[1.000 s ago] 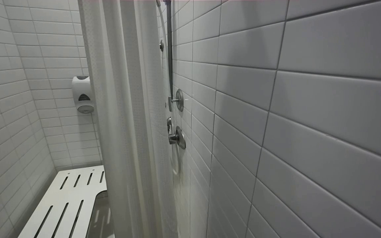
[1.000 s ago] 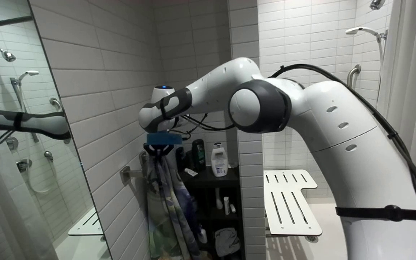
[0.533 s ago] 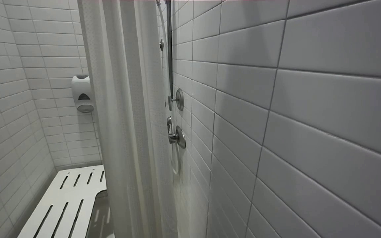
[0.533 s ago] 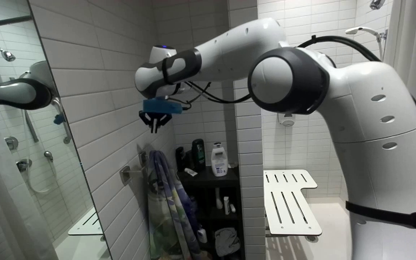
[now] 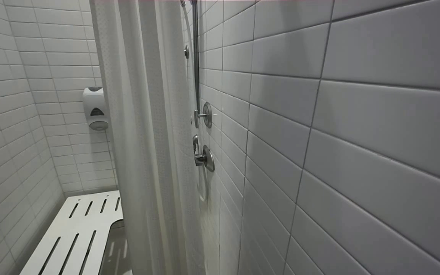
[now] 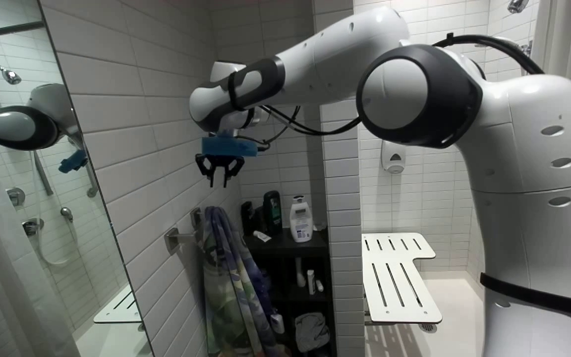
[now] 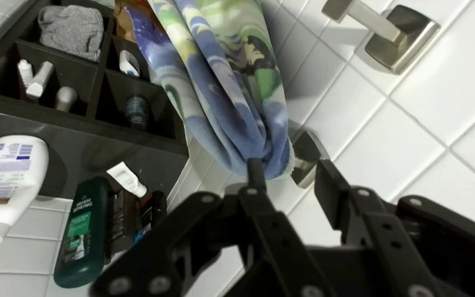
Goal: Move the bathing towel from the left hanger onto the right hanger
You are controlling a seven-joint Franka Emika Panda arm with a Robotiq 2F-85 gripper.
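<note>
The bathing towel (image 6: 226,277), blue, green and purple with a printed pattern, hangs in folds from the right hanger (image 6: 196,217) on the tiled wall. It also shows in the wrist view (image 7: 225,86), where it partly hides that hanger (image 7: 305,159). The left hanger (image 6: 172,240) is bare; the wrist view shows it at the top right (image 7: 398,39). My gripper (image 6: 218,184) is above the towel's top, apart from it, with its fingers spread and nothing between them. In the wrist view the gripper (image 7: 290,167) appears in front of the towel's upper fold.
A dark shelf (image 6: 285,248) beside the towel carries a white bottle (image 6: 301,220), a dark green bottle (image 6: 272,213) and a small tube (image 6: 261,236). A mirror (image 6: 42,198) stands at the left. A slatted bench (image 6: 399,277) and a shower curtain (image 5: 151,152) are also in view.
My gripper has risen from the towel's top to well above it, and its fingers have spread apart from nearly shut. The towel stays hanging on the right hanger.
</note>
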